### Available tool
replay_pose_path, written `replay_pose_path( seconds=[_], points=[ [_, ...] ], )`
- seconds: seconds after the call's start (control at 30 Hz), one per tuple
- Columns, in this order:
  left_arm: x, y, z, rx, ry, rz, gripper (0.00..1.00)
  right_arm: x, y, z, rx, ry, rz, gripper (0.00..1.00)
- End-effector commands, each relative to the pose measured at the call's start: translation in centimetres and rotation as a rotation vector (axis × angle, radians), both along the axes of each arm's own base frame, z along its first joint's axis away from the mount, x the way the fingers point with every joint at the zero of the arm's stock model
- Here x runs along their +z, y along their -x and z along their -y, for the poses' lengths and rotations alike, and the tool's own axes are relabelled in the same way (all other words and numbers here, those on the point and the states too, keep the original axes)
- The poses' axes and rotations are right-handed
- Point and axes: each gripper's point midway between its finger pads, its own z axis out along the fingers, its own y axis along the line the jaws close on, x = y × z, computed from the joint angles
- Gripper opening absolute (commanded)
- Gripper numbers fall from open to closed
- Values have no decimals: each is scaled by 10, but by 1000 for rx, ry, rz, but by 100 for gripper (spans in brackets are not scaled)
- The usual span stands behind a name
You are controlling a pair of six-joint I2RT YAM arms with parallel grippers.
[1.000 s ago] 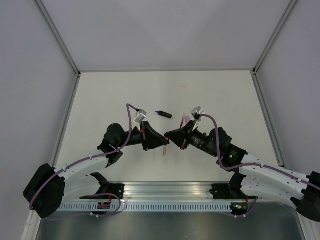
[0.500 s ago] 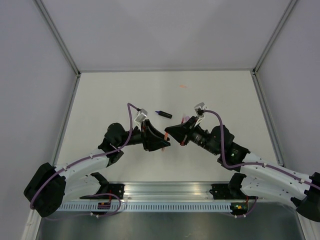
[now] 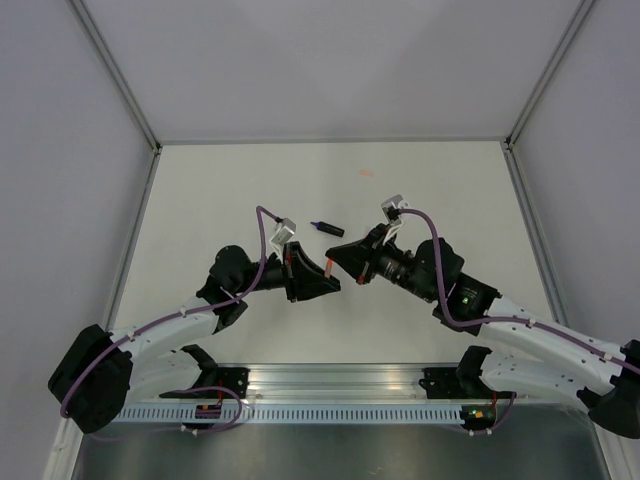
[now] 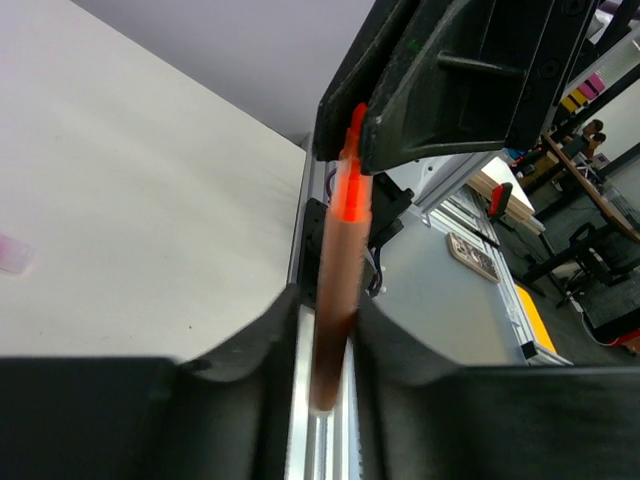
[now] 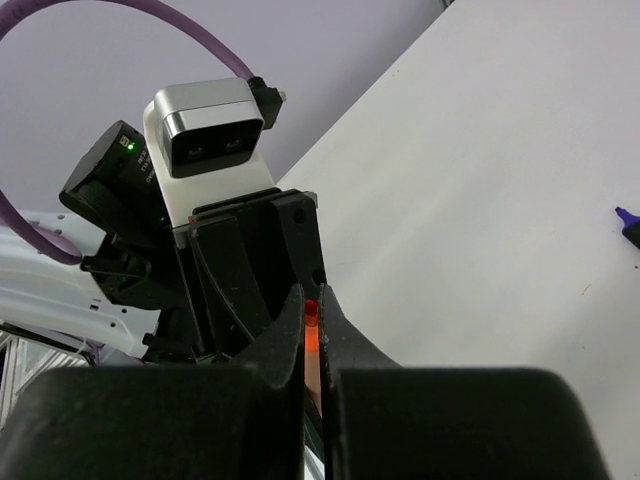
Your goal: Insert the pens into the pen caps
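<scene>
The left arm reaches in from the left, and the left gripper (image 3: 335, 284) is clenched on the lower part of the pink-red pen (image 4: 335, 290). In the left wrist view the shaft stands nearly upright between its two black fingers (image 4: 262, 335), off the table (image 3: 220, 190). A small pale pink cap (image 4: 12, 253), blurred, lies on the white surface well to the left of that grip. Just beyond the two gripper tips in the top view, the dark navy pen (image 3: 327, 228) lies flat on the table by itself, touched by neither arm. The right gripper (image 3: 334, 255) meets the left one tip to tip at the middle of the table. Its jaws are pressed onto the bright orange-red upper end of the same pen, seen as a thin red sliver between its fingers in the right wrist view. Whether that end already sits in a cap cannot be told. The purple cap is not visible
</scene>
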Motion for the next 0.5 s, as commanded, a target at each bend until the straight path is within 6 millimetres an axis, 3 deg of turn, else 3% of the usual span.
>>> replay_pose_path(
  seconds=[0.0,0.07,0.13,0.17,0.3,0.33,0.43,0.47],
  points=[
    [24,2,2,-27,54,70,25,15,-5,-1,-13,11,31,0],
    [23,2,2,-27,52,69,15,17,-6,-3,-9,17,31,0],
    [23,2,3,-26,52,66,4,12,-6,-6,0,38,27,15],
    [23,1,3,-26,51,65,2,15,-7,-7,-1,43,33,31],
    [19,-4,4,1,39,41,2,16,-13,-4,-19,119,71,59],
    [16,-9,4,24,28,26,2,28,-17,0,-46,117,91,62],
    [13,-16,4,61,11,18,2,36,-26,9,-95,189,133,71],
    [9,-17,4,67,2,7,2,56,-29,13,-119,176,162,74]
  ],
)
